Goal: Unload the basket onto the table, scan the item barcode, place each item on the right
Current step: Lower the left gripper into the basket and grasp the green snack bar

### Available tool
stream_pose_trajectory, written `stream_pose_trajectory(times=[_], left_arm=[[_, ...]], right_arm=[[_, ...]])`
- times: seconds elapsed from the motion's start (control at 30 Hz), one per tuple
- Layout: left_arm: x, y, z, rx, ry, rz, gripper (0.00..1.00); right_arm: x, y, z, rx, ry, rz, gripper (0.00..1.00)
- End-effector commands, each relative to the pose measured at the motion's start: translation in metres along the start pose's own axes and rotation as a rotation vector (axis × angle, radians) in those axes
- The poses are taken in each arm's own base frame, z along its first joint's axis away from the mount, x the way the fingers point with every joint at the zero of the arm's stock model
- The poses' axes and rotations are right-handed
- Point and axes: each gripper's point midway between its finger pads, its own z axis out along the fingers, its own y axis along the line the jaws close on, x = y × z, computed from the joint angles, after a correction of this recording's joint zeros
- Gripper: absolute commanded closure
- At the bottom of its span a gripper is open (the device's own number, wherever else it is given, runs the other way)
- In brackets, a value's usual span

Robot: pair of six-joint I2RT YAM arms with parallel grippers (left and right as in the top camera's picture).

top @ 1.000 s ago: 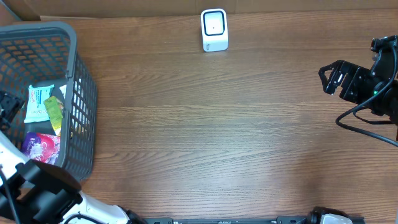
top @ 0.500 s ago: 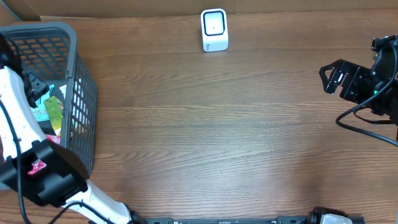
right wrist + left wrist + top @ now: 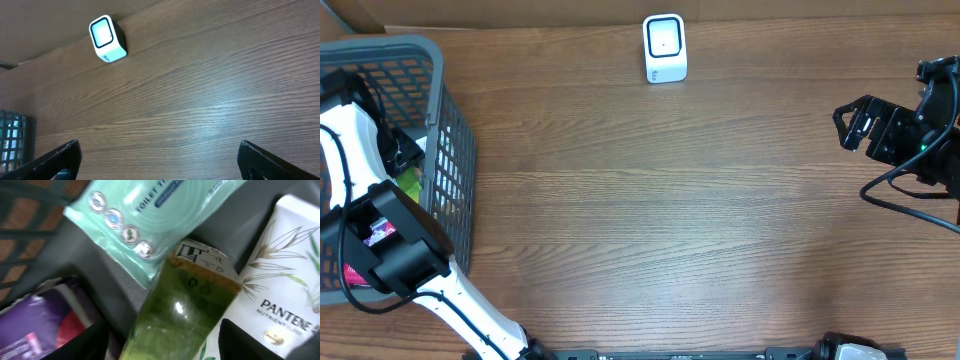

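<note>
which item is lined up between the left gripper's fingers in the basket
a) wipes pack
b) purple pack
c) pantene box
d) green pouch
d: in the left wrist view the green pouch lies centred between the spread fingers of the left gripper.

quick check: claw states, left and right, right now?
Left claw: open, fingers either side of the green pouch, not shut on it.
Right claw: open, holding nothing.
</note>
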Motion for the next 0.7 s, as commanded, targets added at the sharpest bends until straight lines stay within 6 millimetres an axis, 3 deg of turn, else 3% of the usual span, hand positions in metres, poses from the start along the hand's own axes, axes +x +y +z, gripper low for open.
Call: stream_pose_trajectory(times=[0.0, 0.27, 0.4, 0.53, 0.67], left_arm=[[0.009, -0.009, 0.018, 0.001, 0.057, 0.023, 0.44], [0.02, -0.005, 0.04, -0.052, 0.122, 0.006, 0.55], [0.021, -0.006, 0.04, -0.049, 0.127, 0.011, 0.72], [0.023, -0.004, 0.037, -0.052, 0.136, 0.013, 0.96], [0.017, -0.002, 0.02, -0.048, 0.129, 0.011, 0.96]], right_arm=[[-0.005, 0.005, -0.003, -0.012, -0.015, -0.015, 0.0], [-0.005, 0.005, -0.002, -0.011, -0.012, -0.014, 0.0], [-0.006, 0.005, -0.002, -0.011, -0.014, -0.014, 0.0], [-0.008, 0.005, -0.002, -0.013, -0.021, -0.017, 0.0], [-0.008, 0.005, -0.002, -0.013, -0.023, -0.018, 0.0]])
